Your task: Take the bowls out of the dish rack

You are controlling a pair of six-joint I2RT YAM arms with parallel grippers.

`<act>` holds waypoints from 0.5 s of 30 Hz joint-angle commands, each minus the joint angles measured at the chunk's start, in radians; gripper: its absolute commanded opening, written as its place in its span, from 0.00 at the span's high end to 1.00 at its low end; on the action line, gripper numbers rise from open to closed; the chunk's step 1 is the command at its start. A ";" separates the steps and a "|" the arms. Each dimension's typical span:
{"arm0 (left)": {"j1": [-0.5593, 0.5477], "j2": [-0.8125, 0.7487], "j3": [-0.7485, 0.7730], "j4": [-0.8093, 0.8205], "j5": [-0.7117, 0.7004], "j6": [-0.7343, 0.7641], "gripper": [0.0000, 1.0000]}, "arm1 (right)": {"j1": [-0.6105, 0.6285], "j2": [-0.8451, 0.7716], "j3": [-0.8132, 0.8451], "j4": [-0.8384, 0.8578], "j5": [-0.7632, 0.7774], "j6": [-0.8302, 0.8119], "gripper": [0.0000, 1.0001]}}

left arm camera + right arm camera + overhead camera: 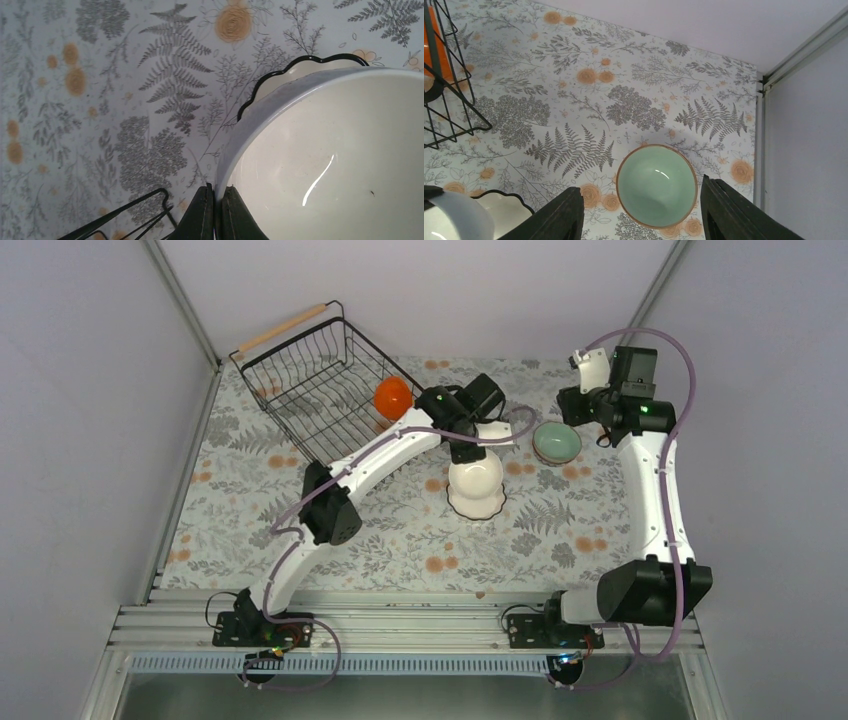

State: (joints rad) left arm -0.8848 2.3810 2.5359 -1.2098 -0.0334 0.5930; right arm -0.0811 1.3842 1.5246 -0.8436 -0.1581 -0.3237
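My left gripper (465, 448) is shut on the rim of a plain white bowl (476, 478), one finger inside and one outside (216, 200). That bowl (340, 160) sits in or just over a scallop-edged white bowl (478, 506), whose black wavy rim (300, 62) shows behind it. I cannot tell whether they touch. My right gripper (572, 410) is open above a pale green bowl (556, 442) standing on the cloth; its fingers are high above the bowl (657, 185) without touching. An orange bowl (393, 397) stands on edge in the black wire dish rack (300, 390) at the back left.
The rack's near corner (449, 100) lies left of the green bowl, and its wires (125, 210) show close beside the left fingers. A wooden handle (280, 328) tops the rack's far end. The enclosure's walls and corner post (774, 75) stand close on the right.
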 commanded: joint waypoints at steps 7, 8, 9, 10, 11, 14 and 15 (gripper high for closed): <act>-0.017 0.086 0.054 -0.025 0.021 0.032 0.98 | -0.010 -0.021 -0.023 0.029 -0.053 -0.001 0.43; -0.018 0.093 0.054 -0.023 0.023 0.032 0.98 | -0.011 -0.021 -0.023 0.029 -0.056 -0.001 0.43; -0.019 0.100 0.054 -0.017 0.021 0.032 0.98 | -0.011 -0.022 -0.026 0.029 -0.056 -0.002 0.43; -0.019 0.109 0.055 -0.015 0.022 0.032 0.98 | -0.011 -0.024 -0.029 0.030 -0.057 -0.003 0.43; -0.021 0.113 0.056 -0.014 0.027 0.033 0.98 | -0.011 -0.025 -0.033 0.032 -0.057 -0.004 0.43; -0.021 0.123 0.056 -0.014 0.043 0.035 0.98 | -0.012 -0.032 -0.052 0.041 -0.055 -0.006 0.43; -0.022 0.124 0.054 -0.015 0.048 0.036 0.98 | -0.011 -0.033 -0.057 0.042 -0.055 -0.007 0.43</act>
State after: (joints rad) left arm -0.9001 2.5080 2.5473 -1.2343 -0.0227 0.6178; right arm -0.0811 1.3804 1.4940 -0.8280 -0.1978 -0.3248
